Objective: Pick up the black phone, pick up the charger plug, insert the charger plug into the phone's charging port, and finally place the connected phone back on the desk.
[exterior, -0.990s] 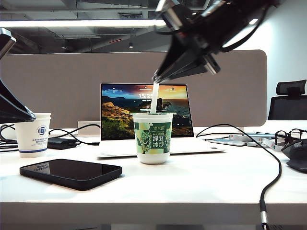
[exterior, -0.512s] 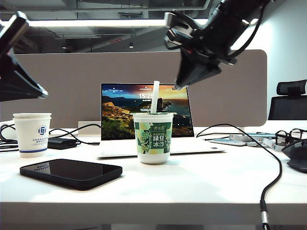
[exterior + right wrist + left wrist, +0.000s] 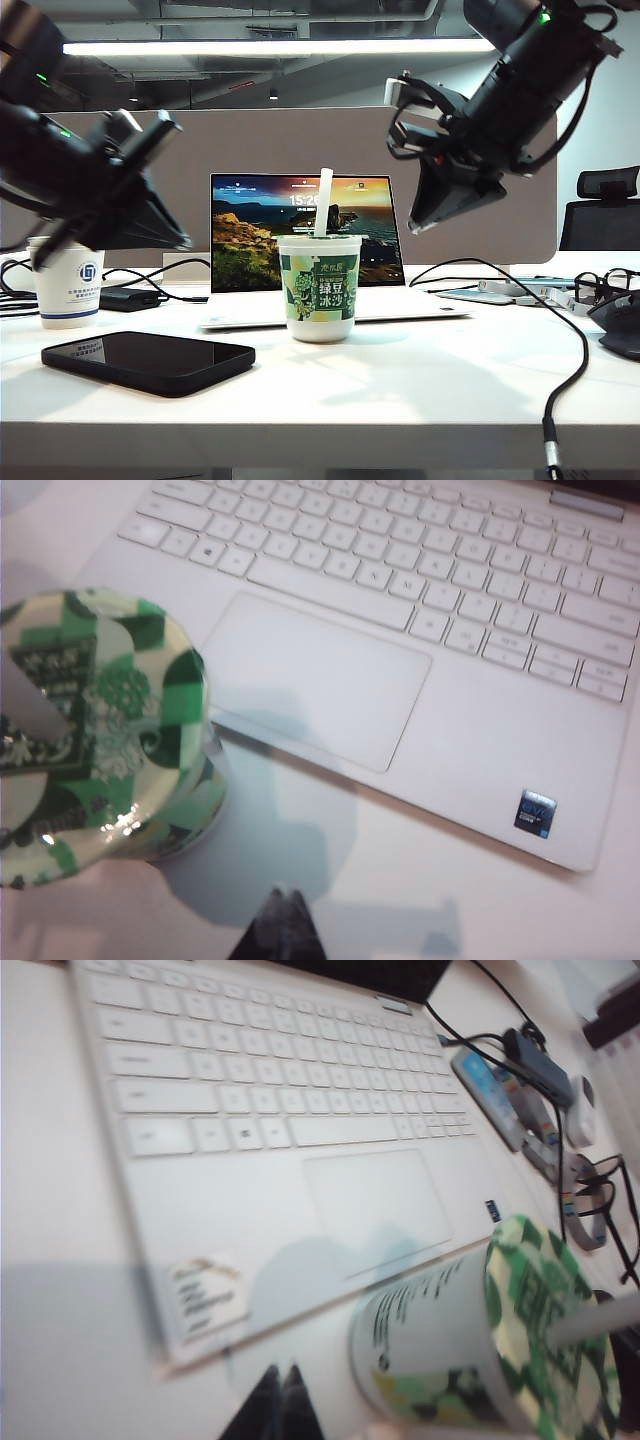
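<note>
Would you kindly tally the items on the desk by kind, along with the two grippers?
Cups: 2, the white paper cup and the green drink cup
Phones: 1, the black phone
Laptops: 1, the laptop
Glasses: 1, the glasses
Grippers: 2, the left gripper and the right gripper, both shut, above the desk
Total: 7

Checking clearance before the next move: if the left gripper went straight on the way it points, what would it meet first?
Probably the white laptop beside the green-patterned paper cup; the shut left gripper aims at the laptop's front part. Depth is unclear.
</note>
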